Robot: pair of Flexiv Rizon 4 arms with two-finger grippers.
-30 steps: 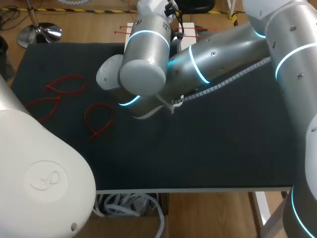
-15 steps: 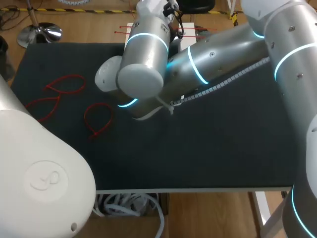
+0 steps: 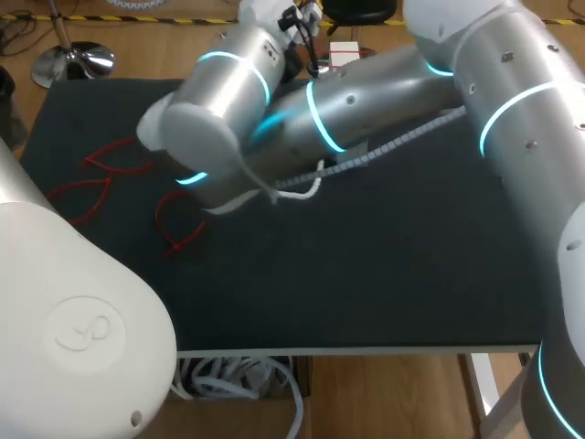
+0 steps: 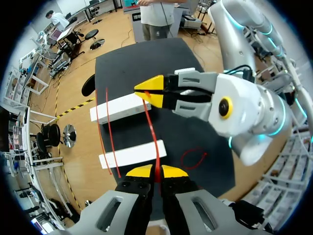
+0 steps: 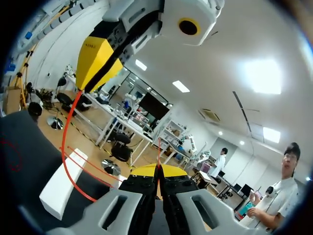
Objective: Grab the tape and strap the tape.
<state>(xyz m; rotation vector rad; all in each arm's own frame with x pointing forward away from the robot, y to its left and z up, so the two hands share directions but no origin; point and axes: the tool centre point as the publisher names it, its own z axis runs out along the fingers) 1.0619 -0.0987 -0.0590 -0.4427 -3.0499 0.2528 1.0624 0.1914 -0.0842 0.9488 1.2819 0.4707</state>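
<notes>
- Your left gripper (image 4: 155, 172) is pinching the red tape (image 4: 152, 132) between its two yellow tips; the fingers are sitting almost together, with only the thin strand between them.
- Your right gripper (image 5: 157, 171) is doing the same at the tape's other end: its tips are closing on the strand from both sides, nearly touching each other.
- The tape is hanging in the air between the two grippers, over the far part of the black mat (image 4: 146, 63). It is running as one slightly bowed line and is touching nothing else.
- Two white blocks (image 4: 131, 153) are lying side by side on the mat at its far edge, under the held tape.
- Two spare red strips (image 4: 108, 134) are lying across both blocks, beside the held tape and apart from it.
- Your right arm (image 3: 366, 87) is reaching across the mat from its right side to its far left part, and it is hiding both grippers from the head camera.
- Closed red loops (image 3: 176, 222) are lying flat on the left part of the mat, well apart from the held tape. The right arm is covering one of them in part.
</notes>
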